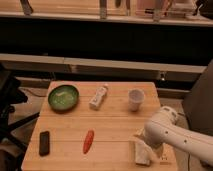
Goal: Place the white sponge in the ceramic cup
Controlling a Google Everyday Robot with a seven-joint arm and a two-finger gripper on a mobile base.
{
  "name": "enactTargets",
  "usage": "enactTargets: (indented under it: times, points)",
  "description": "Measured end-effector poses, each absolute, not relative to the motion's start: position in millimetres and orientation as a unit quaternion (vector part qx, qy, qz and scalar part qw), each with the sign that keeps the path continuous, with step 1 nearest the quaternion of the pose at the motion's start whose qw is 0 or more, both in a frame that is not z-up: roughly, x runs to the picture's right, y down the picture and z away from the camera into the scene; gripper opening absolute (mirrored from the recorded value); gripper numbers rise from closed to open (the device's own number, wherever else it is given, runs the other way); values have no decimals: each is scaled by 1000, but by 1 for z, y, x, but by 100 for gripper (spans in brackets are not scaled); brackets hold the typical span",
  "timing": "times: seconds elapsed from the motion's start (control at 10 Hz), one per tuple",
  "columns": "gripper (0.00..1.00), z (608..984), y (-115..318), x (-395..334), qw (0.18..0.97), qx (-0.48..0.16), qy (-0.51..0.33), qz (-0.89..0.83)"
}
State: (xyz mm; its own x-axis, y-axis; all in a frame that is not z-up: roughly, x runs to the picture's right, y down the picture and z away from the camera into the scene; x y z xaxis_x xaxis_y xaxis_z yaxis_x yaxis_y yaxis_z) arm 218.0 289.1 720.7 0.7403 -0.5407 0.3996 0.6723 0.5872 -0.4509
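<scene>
- Now the gripper (142, 142) hangs lower right in the frame, right at the white sponge (142, 154).
- Jaws apart or together: apart.
- The ceramic cup (135, 98) stands above, apart.

Pale planked wood, matt, with visible seams, in the table (115, 125). Smooth, faintly glossy, glaze-like finish on the green bowl (63, 97). Plain white, smooth, low sheen on the ceramic cup (135, 98). Smooth, plastic-looking surface on the white bottle (98, 96). Dull orange skin on the carrot (88, 141). Dark and matt, material unclear, in the black block (44, 142). Off-white, soft-looking, unshiny body in the white sponge (142, 155). Smooth white casing, plastic-looking, slight sheen, on the arm (172, 134) and on the gripper (142, 141), low over the white sponge.
</scene>
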Motion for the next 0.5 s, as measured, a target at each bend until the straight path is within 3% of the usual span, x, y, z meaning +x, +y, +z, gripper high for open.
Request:
enactTargets:
  times: [0.5]
  points:
    - [80,729,302,218,880,-301,-118,-348]
